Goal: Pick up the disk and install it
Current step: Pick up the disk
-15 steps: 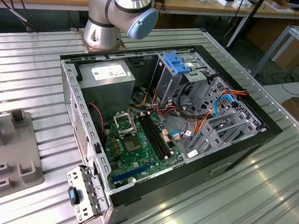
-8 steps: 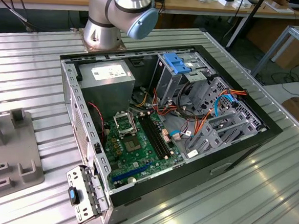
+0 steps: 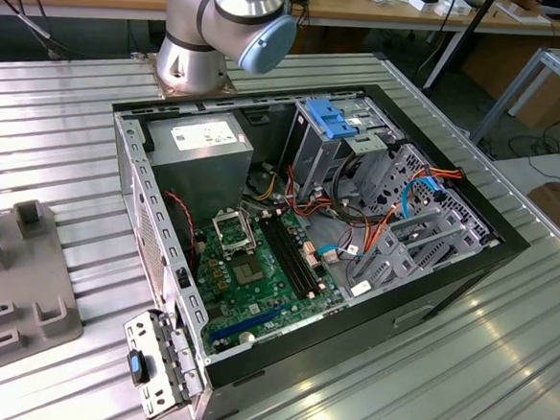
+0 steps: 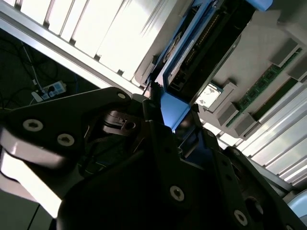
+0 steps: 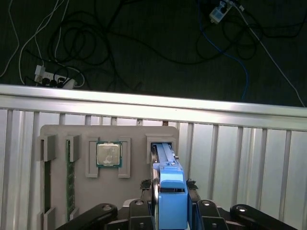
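The disk (image 5: 171,196) stands on edge with its far end in a slot of the grey holder tray (image 5: 129,139). Its bright blue carrier rail faces the camera in the first wrist view. My gripper (image 5: 170,184) straddles the disk's near end, a black finger tight against each side of the blue rail. In the second wrist view the disk (image 4: 206,43) shows a dark body edged in blue, running away from the gripper (image 4: 170,108), whose fingers close in on the blue end. The open computer case (image 3: 307,231) lies on the table in the exterior view.
The tray also holds a processor chip (image 5: 108,154) and green memory sticks (image 5: 70,177) in their own slots. Part of the tray (image 3: 25,288) shows at the exterior view's left. Inside the case, an upright grey cage carries a blue latch (image 3: 327,117). Cables lie on the floor beyond the table edge.
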Controlling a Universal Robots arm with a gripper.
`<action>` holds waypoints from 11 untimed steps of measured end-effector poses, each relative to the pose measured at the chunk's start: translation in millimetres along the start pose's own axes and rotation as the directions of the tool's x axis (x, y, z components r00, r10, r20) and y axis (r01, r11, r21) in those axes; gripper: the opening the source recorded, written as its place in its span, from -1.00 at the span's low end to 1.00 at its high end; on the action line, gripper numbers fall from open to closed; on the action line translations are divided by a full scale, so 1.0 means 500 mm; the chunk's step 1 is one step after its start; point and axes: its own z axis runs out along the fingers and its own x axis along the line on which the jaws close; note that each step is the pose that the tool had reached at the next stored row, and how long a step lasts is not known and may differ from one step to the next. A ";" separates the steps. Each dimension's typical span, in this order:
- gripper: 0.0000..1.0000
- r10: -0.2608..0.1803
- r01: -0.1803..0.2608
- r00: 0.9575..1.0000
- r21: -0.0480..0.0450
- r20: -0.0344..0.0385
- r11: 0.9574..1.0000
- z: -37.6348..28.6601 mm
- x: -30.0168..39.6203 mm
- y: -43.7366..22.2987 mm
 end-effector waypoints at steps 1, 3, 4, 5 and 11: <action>-0.26 0.000 0.000 1.000 0.000 0.000 1.000 0.000 0.000 0.000; -0.26 0.000 0.000 1.000 0.000 0.000 1.000 0.000 0.000 0.000; -0.26 0.000 0.000 1.000 0.000 0.000 1.000 0.000 0.000 0.000; -0.26 0.000 0.000 1.000 0.000 0.000 1.000 0.000 0.000 0.000; -0.26 -0.015 0.015 1.000 -0.001 0.000 1.000 -0.001 0.000 0.000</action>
